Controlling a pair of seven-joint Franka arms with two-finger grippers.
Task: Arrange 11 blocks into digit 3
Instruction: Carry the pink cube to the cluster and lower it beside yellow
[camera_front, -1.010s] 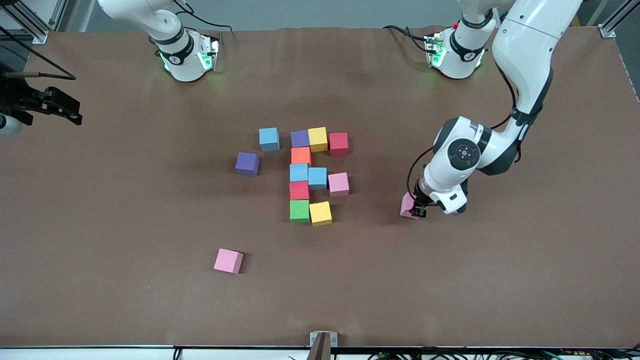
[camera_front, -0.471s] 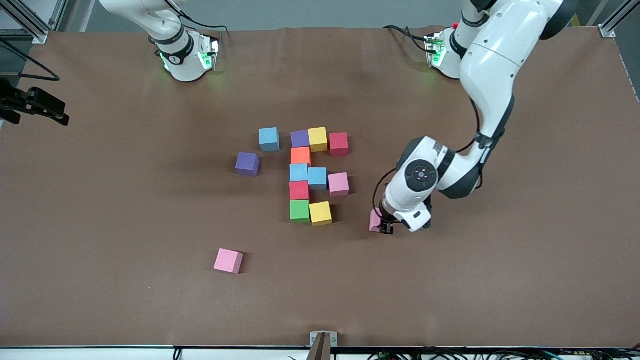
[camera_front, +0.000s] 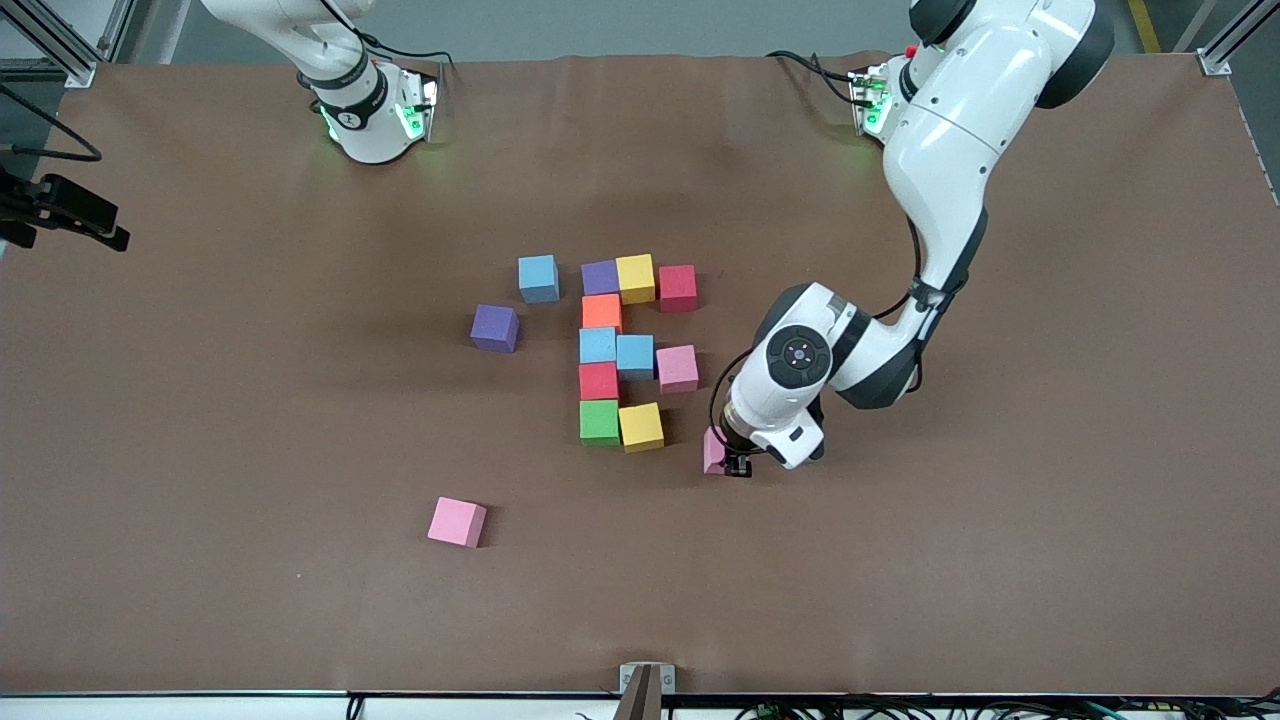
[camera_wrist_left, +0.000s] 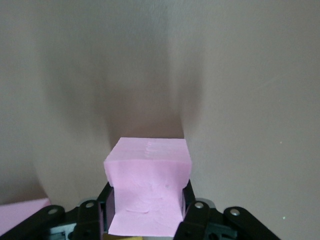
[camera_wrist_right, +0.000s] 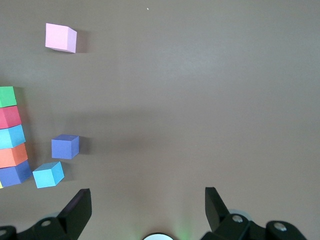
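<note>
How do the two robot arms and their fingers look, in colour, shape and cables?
Both arms are glossy white with rounded segments and black joint bands. The left arm carries a thin black cable; the bases glow green. The left gripper and right gripper have black fingers on black bodies with silver screws.

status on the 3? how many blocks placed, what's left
Ten blocks sit in the figure: top bar, spine and middle bar filled, bottom bar only green and yellow. The left end effector is shut on a pink block beside the yellow one, apparently the bottom bar's last cube. After that one placement the figure should be complete. Three loose blocks remain. The right end effector waits open at its end of the table.
</note>
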